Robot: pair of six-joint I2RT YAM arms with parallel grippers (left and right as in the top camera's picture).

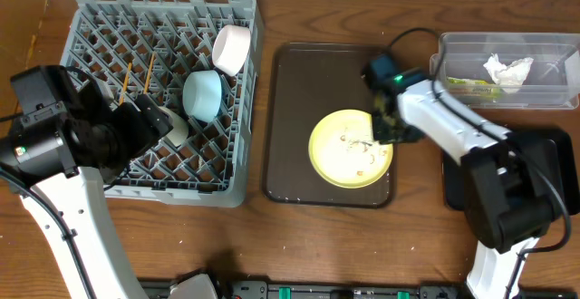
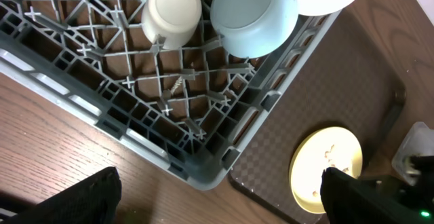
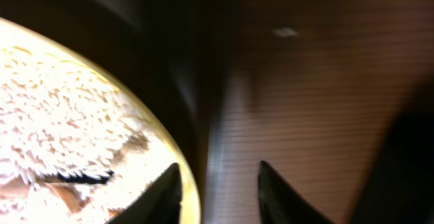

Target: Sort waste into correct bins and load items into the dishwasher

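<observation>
The yellow plate (image 1: 344, 154) lies on the dark brown tray (image 1: 299, 109), with pale food scraps (image 1: 360, 149) scattered on it. My right gripper (image 1: 385, 136) is open at the plate's right edge. In the right wrist view it (image 3: 218, 193) straddles the rim, with one finger over the plate (image 3: 68, 115) and the other over the table. The grey rack (image 1: 91, 27) holds a light blue bowl (image 1: 204, 95), a pinkish-white bowl (image 1: 231, 50), a cream cup (image 1: 177, 127) and chopsticks (image 1: 136, 77). My left gripper (image 1: 149, 122) stands wide open and empty by the rack's front side (image 2: 220, 203).
A clear tub (image 1: 453, 50) at the back right holds a crumpled white tissue (image 1: 507, 70) and a yellow-green wrapper (image 1: 471, 85). A black tray (image 1: 455, 186) lies partly under my right arm. Bare wooden table lies in front of the rack and the brown tray.
</observation>
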